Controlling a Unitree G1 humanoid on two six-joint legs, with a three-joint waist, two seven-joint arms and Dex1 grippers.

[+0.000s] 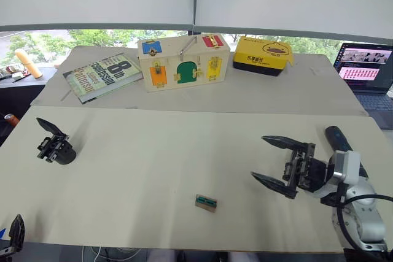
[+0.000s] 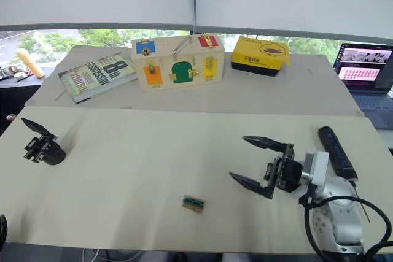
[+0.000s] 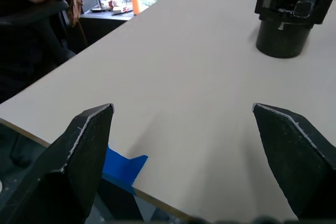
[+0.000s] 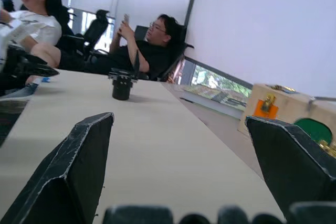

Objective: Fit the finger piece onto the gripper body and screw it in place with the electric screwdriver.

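Note:
The gripper body [image 1: 55,146] is a small black block with a pointed finger sticking up, standing at the left of the pale table [image 1: 153,170]. The left wrist view shows the gripper body [image 3: 291,9] ahead of my left gripper [image 3: 184,111], which is open near the table's front left corner with nothing in it. My right gripper [image 1: 258,157] hovers open and empty over the right side, pointing left. The electric screwdriver [image 1: 341,142] lies just behind my right wrist near the right edge. The finger piece is out of view.
A small green-and-tan rectangle [image 1: 206,202] lies at front centre. On the far table are a book [image 1: 101,77], a wooden latch box [image 1: 184,62] and a yellow box [image 1: 263,56]; a laptop [image 1: 365,69] is to the right of that table. Blue tape [image 3: 123,163] marks the front edge. Seated people [image 4: 152,45] are beyond the left side.

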